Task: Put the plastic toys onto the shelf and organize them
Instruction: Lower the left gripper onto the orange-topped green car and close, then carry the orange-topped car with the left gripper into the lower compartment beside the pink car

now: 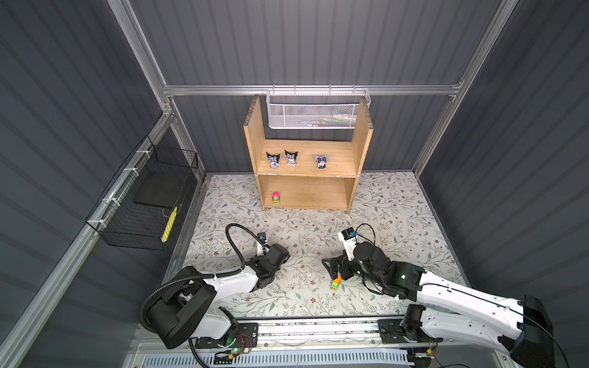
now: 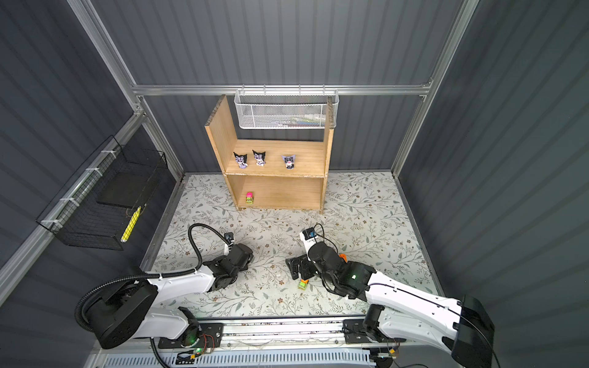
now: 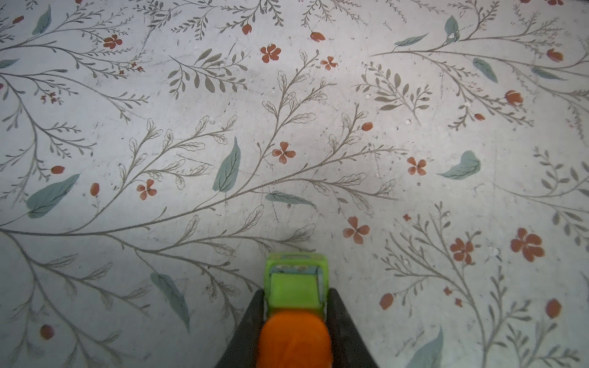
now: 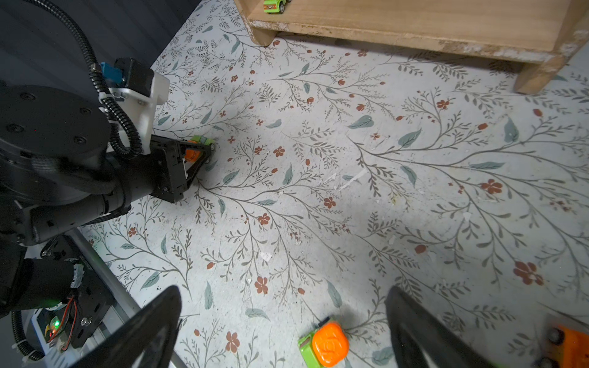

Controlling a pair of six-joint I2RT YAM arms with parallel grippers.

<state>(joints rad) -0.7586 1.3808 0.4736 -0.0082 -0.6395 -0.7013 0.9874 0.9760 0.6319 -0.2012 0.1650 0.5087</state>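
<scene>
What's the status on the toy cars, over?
Left gripper shut on a green-orange car. Right gripper open near a second car on the mat. Shelf front unobstructed.

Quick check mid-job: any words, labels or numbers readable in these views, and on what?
Nothing reads clearly in any view.
Print on the white camera mount on the right arm: too small to read.
Embossed mark on the orange roof of the held toy car in the left gripper: blurred.
Embossed mark on the orange roof of the loose toy car on the mat: unreadable.
</scene>
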